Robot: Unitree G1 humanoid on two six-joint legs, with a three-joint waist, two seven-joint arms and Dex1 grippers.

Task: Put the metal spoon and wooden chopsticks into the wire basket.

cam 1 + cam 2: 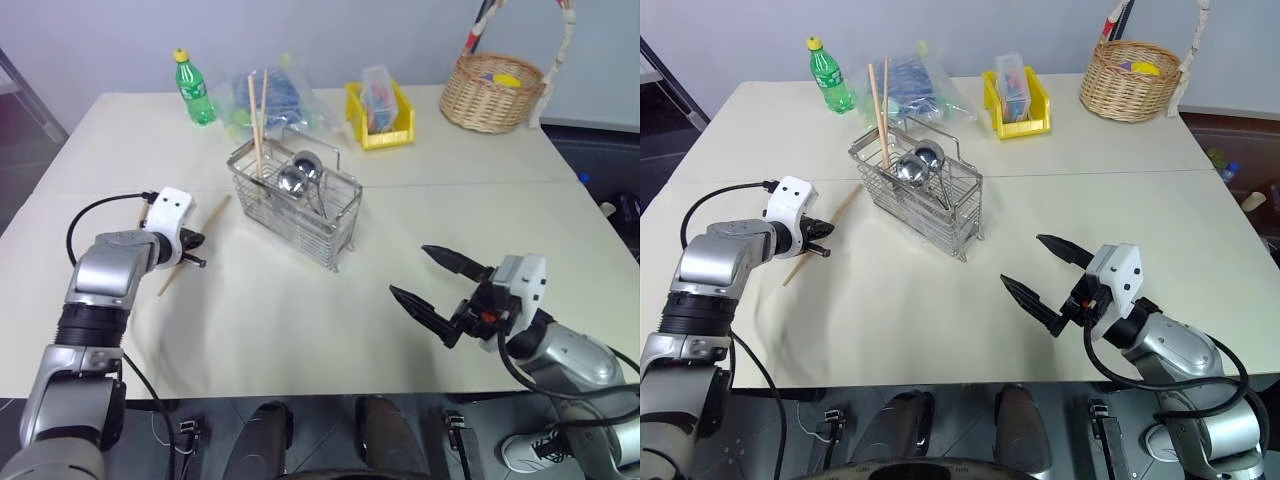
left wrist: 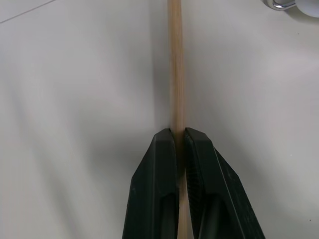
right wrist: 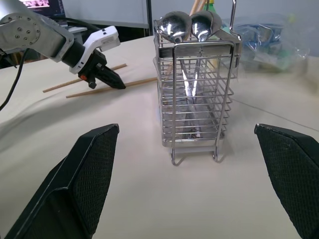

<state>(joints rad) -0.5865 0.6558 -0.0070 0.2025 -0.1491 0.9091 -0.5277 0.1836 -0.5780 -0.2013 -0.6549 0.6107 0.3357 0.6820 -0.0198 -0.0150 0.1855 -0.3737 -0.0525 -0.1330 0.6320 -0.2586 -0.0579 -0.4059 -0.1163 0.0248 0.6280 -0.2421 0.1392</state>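
The wire basket (image 1: 300,210) stands mid-table with two wooden chopsticks (image 1: 257,120) upright in it and two metal spoons (image 1: 292,180) resting bowl-up. Left of it, my left gripper (image 1: 197,252) points down at the table and is shut on another wooden chopstick (image 2: 174,64) that lies flat there. One more chopstick (image 3: 57,87) lies just behind it in the right wrist view. Near the table's front edge, right of the basket, my right gripper (image 1: 435,275) hovers open and holds nothing.
Along the back of the table stand a green bottle (image 1: 192,88), a clear plastic bag (image 1: 275,95), a yellow bin (image 1: 380,115) and a round wicker basket (image 1: 493,92). Bare tabletop (image 1: 300,320) lies between my two arms.
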